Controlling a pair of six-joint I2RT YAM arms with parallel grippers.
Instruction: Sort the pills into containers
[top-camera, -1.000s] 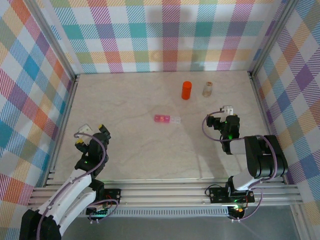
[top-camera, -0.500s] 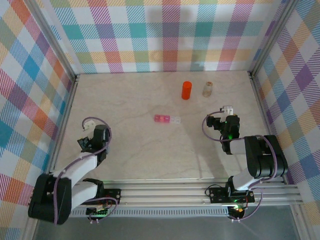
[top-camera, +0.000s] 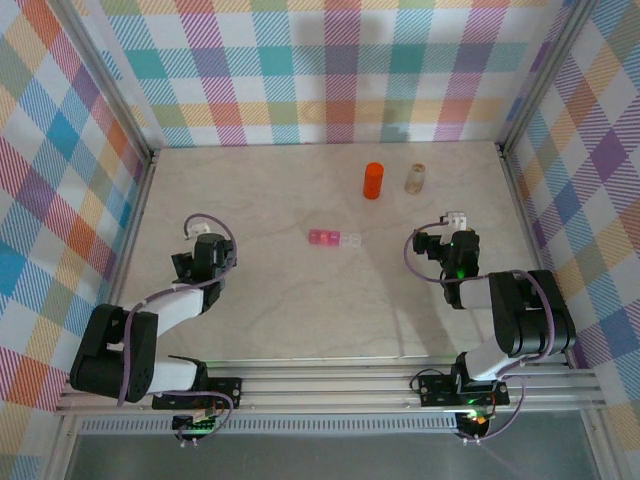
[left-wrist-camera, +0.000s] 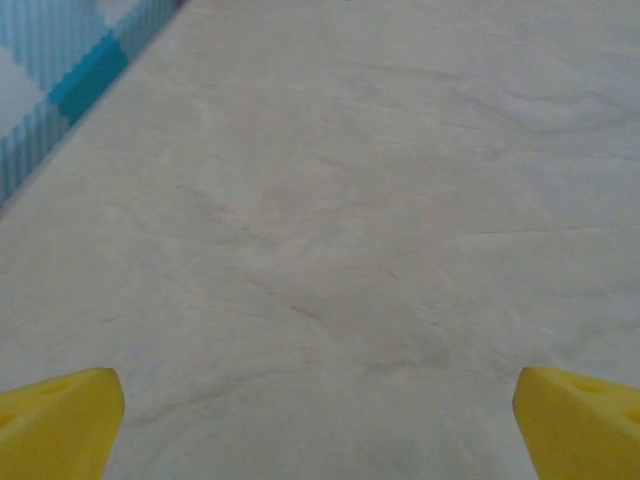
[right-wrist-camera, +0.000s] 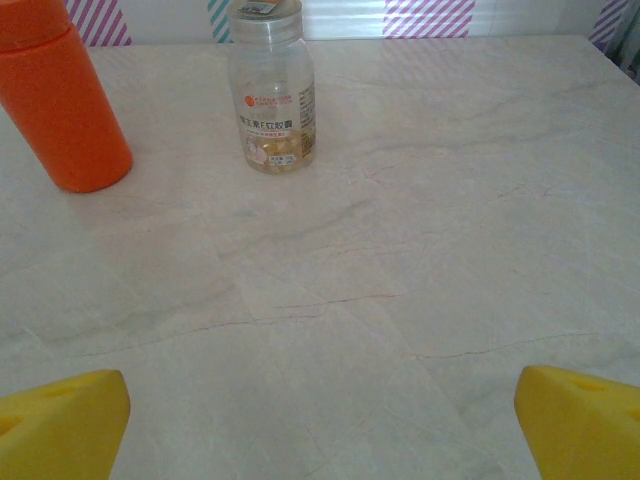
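The left fingers (left-wrist-camera: 55, 420) are spread wide. Their yellow tips sit at the two bottom corners of the left wrist view, with nothing held and only bare tabletop (left-wrist-camera: 330, 230) between them. A strip of blue-and-white checked wall (left-wrist-camera: 60, 80) runs along the upper left edge of that view.

The right fingers (right-wrist-camera: 585, 420) are parted just as far, one yellow tip at each lower corner of the right wrist view, and the pale marbled surface between them is uncovered. Ahead of them, well apart from the tips, stands a clear bottle (right-wrist-camera: 272, 90), upright, with a printed label and a few pale yellow pills (right-wrist-camera: 270, 155) at its bottom. An orange bottle (right-wrist-camera: 60, 110) stands upright to its left, near it but not touching, cut off by the frame edge.

From above, the left fingers lie low over the left part of the tabletop and the right fingers over the right part, each at the end of its arm. The pink pill box (top-camera: 334, 238) lies flat near the middle of the tabletop, between the two pairs of fingers and well apart from both. Its clear part is at its right end. Both bottles stand farther back, toward the far wall and right of centre, well beyond the pill box. Whether the pill box is open or shut I cannot tell.
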